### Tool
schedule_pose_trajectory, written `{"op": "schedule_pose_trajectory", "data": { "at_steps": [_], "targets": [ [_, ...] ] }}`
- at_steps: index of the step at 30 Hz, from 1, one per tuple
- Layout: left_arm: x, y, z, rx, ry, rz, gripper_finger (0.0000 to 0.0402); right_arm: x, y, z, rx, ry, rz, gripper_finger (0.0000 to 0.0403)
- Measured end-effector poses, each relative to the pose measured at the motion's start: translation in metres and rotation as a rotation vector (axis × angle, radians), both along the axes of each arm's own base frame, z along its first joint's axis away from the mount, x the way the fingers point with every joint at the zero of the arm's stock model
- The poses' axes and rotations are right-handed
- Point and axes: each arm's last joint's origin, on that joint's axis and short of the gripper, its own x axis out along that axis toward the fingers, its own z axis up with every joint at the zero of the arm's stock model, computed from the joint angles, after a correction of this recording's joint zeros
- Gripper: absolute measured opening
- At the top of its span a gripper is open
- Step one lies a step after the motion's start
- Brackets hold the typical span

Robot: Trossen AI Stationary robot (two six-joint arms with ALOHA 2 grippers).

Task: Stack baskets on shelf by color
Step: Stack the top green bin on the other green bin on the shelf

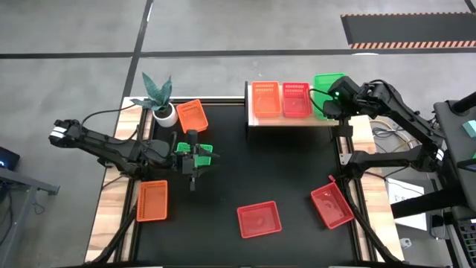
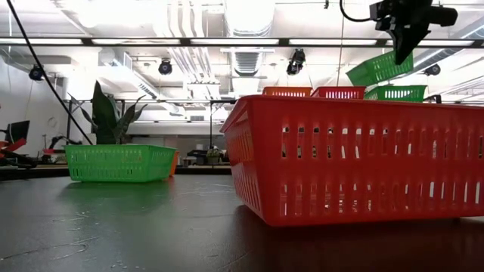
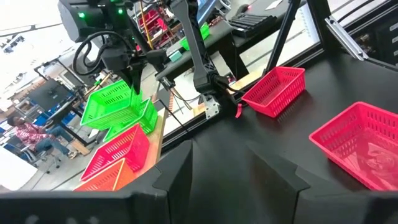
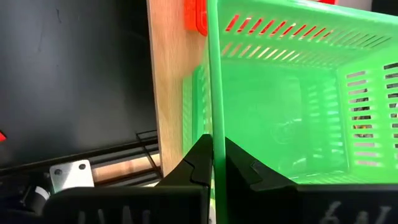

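Note:
On the wooden shelf point(image 1: 294, 120) at the far right stand an orange basket point(image 1: 266, 99), a red basket point(image 1: 296, 99) and a green basket point(image 2: 397, 93) in a row. My right gripper point(image 4: 214, 158) is shut on a second green basket point(image 2: 376, 68), which is tilted just above the green one. My left gripper point(image 3: 217, 174) hovers open and level at the table's left with nothing between its fingers. It is above a third green basket point(image 2: 121, 162), which rests on its base on the table. My right gripper pinches one wall of the green basket at its rim point(image 4: 213, 118), near a corner, with one finger inside the basket and one outside. The fingers come from above, slanting down. The basket hangs tilted below them, over the green basket on the shelf.
Loose on the black table lie an orange basket point(image 1: 192, 115) beside a white plant pot point(image 1: 165, 113), another orange basket point(image 1: 152, 199) at the near left, and two red baskets point(image 1: 259, 219) point(image 1: 332, 206) near the front. The table's middle holds no objects.

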Motion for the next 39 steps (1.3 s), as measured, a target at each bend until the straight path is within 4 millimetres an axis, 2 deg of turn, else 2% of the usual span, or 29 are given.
{"op": "schedule_pose_trajectory", "data": {
  "at_steps": [18,30,39],
  "targets": [
    [0.000,0.000,0.000,0.000,0.000,-0.001,0.0130,0.009,-0.008,-0.006,-0.007,0.061,0.003,0.0008],
    [0.000,0.000,0.000,0.000,0.000,-0.001,0.0130,0.013,-0.013,-0.010,-0.054,0.164,0.055,0.0009],
    [0.000,0.000,0.000,0.000,0.000,-0.001,0.0130,0.008,-0.010,0.002,-0.050,0.174,0.064,0.0009]
  ]
}}
